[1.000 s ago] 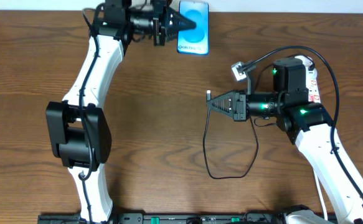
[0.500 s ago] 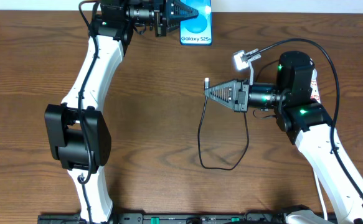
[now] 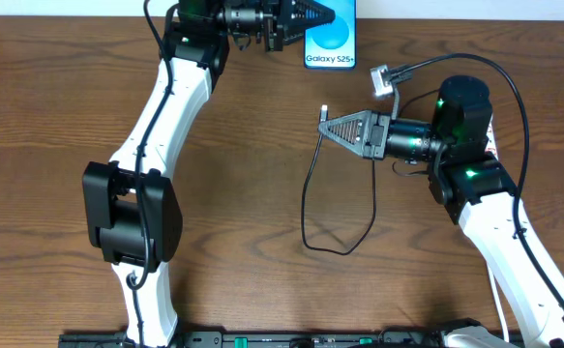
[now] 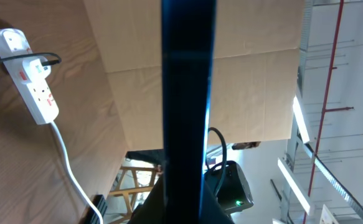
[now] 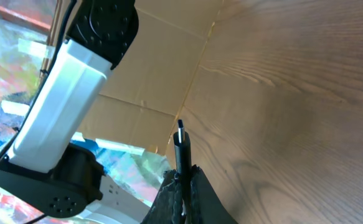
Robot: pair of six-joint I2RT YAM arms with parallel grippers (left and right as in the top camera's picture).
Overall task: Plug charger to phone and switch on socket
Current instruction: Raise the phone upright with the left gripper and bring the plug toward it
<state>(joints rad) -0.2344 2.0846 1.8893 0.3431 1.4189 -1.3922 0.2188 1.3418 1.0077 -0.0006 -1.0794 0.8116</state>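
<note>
Left side first: my left arm (image 3: 170, 97) stretches up the table (image 3: 243, 203) to its far edge, wrist turned rightward. Its left gripper (image 3: 325, 14) is clamped on the phone (image 3: 331, 43), which is screen-up, long axis running far-to-near, "Galaxy" end nearest. Moving right, the right arm (image 3: 499, 217) bends its wrist leftward, and the right gripper (image 3: 324, 126) is pinched on the charger (image 3: 306, 198) just behind its plug tip. That tip points at the far edge, short of the phone, with the cable looping slack; the socket (image 4: 37, 87) lies off beyond.
</note>
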